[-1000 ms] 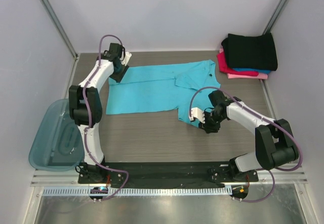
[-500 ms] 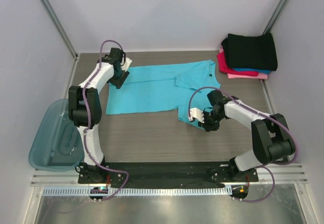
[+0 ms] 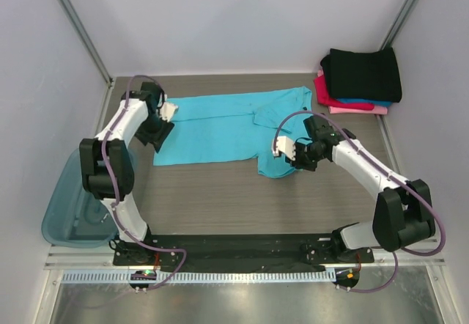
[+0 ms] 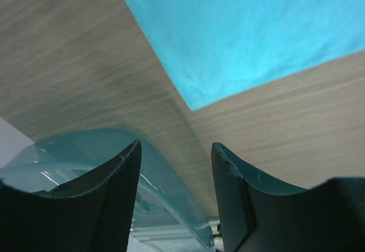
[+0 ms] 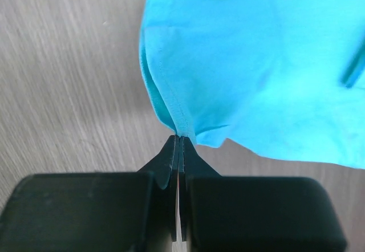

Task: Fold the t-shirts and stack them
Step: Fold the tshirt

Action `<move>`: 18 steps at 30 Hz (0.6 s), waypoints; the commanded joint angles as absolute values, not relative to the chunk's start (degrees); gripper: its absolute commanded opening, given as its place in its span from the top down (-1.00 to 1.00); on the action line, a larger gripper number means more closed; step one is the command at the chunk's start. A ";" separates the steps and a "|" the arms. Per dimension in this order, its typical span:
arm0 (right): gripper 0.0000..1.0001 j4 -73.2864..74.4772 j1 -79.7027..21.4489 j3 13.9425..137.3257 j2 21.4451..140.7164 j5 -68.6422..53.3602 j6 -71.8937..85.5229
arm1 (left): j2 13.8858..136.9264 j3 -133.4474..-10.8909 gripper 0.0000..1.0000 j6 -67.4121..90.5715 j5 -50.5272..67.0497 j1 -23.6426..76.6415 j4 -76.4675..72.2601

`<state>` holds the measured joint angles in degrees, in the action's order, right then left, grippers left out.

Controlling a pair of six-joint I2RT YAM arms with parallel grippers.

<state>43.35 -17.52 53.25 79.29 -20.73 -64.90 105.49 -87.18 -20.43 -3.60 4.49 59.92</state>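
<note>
Top external | right claw [image 5: 178, 141] pinching turquoise t-shirt [image 3: 220, 130] | left claw [image 4: 174, 149] spread, empty | bin [image 3: 58, 210] contents unclear

At two o'clock the black shirt [image 3: 364, 73] covers most of the blue shirt [image 3: 364, 104] and pink shirt [image 3: 322, 89]; only edges show. At eight o'clock the left arm [image 3: 121, 192] hides part of the bin [image 3: 66, 207].
</note>
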 commanded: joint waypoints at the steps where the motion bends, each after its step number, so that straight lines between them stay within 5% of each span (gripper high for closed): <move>1: 0.97 43.95 -17.75 57.12 77.78 -21.71 -61.35 | 104.24 -84.91 -0.07 -23.64 -1.76 4.31 64.69; 18: 0.97 43.33 -17.75 59.24 79.63 -21.01 -59.76 | 116.80 -86.74 -0.02 -22.41 -3.25 3.60 61.09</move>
